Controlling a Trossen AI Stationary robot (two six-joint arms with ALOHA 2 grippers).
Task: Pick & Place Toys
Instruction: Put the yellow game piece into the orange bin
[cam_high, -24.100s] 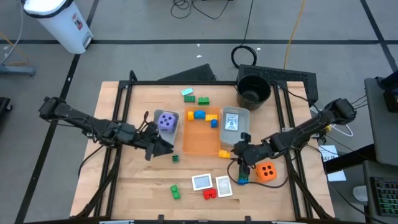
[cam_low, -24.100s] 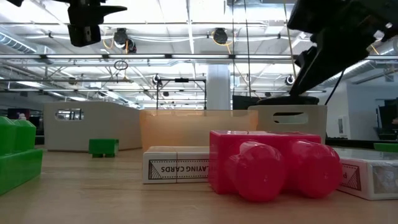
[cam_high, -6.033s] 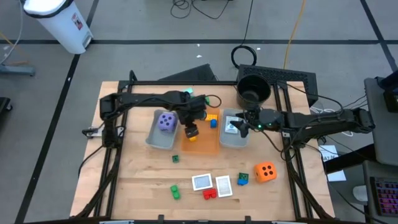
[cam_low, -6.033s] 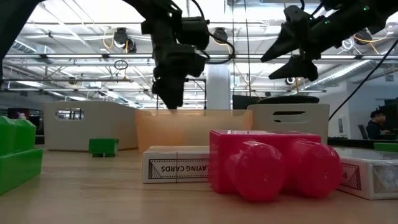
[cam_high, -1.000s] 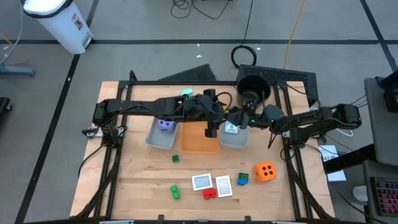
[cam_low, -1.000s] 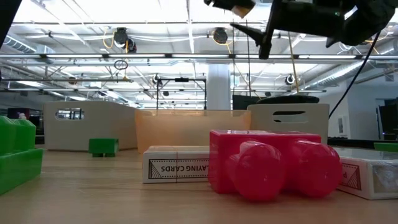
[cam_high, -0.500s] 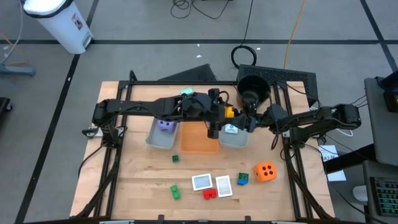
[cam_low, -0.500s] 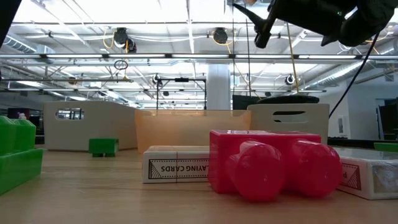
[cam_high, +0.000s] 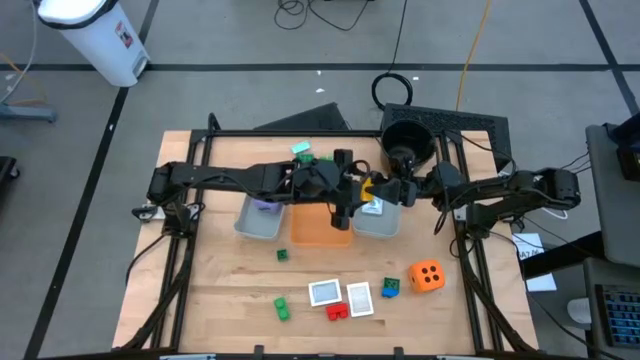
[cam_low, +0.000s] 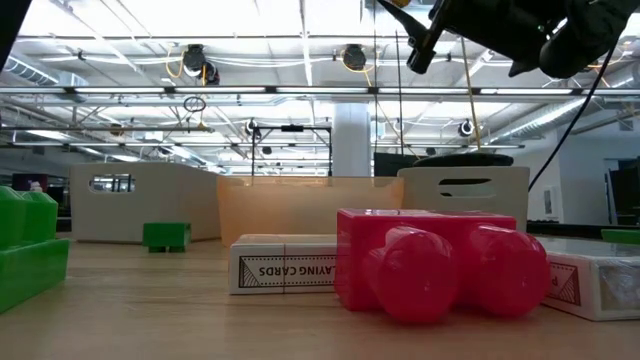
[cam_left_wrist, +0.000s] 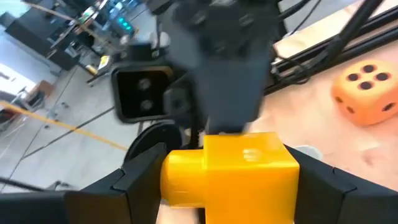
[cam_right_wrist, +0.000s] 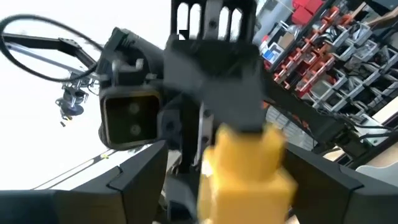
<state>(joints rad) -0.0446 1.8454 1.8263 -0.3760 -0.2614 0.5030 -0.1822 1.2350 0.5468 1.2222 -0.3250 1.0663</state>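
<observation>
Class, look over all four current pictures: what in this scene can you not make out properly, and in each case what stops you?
- Purple die in the grey tray, high view: mostly covered by the left arm.
- Left hand and right hand, high view: too small to tell which grips the yellow brick.
- Both hands, low view: cut off by the top edge.
- Right wrist view: the brick is blurred.
- Green brick, low view: cut by the left edge.
</observation>
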